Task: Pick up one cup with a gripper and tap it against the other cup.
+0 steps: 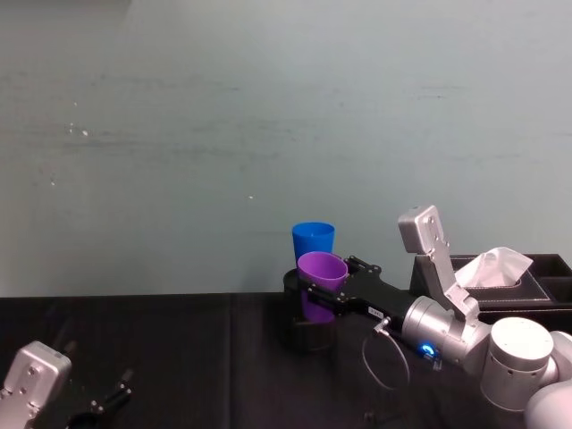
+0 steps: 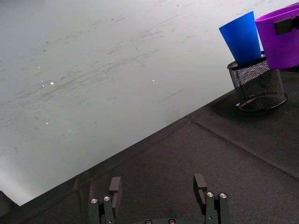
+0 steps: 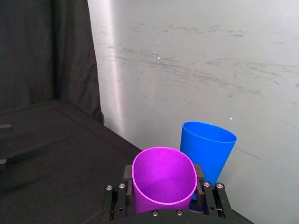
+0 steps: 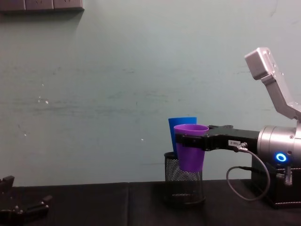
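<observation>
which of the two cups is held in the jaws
The purple cup: the jaws of the right gripper clamp it, lifted, while the blue cup stands in the black mesh holder.

Bare black tablecloth lay open left of the wire-mesh pen holder; at its rim, the blue cup and the purple cup clamped in the right gripper blocked passage, a tissue box standing to its right.

Silver arm, blue ring light, black right hand.
</observation>
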